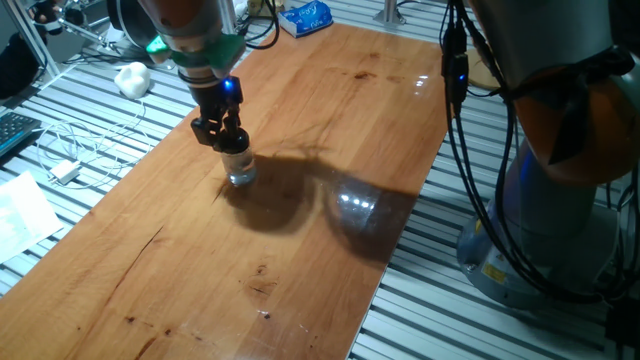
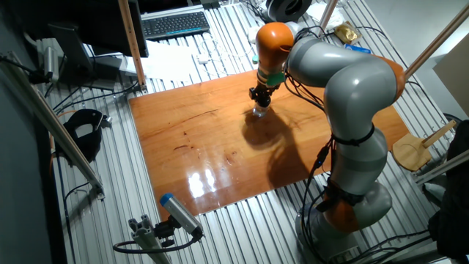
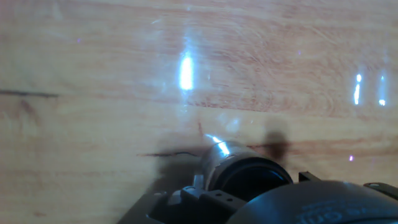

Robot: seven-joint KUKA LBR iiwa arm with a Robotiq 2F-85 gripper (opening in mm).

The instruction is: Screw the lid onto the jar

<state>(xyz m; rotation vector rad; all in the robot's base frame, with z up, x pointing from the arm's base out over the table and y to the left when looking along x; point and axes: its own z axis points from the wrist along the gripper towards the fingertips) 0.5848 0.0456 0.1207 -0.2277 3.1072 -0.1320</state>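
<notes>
Mostly, the contact point is hard to read: in one fixed view the gripper point(image 1: 224, 133) hangs straight down over the jar point(image 1: 240, 170), and the lid point(image 1: 234, 146) shows only as a dark cap between the black fingers, closed around it and sitting on the jar's mouth. Whether the lid is threaded on cannot be told. The jar stands upright on the wooden table point(image 1: 300, 250), towards its far left part — clear glass with glints, nothing visible inside. In the other fixed view the gripper point(image 2: 260, 99) and the jar point(image 2: 260, 111) are tiny, with details lost. The hand view is blurred and cut off at the bottom: a dark rounded lid point(image 3: 252, 177) and the glinting jar point(image 3: 217, 152) beside it.
</notes>
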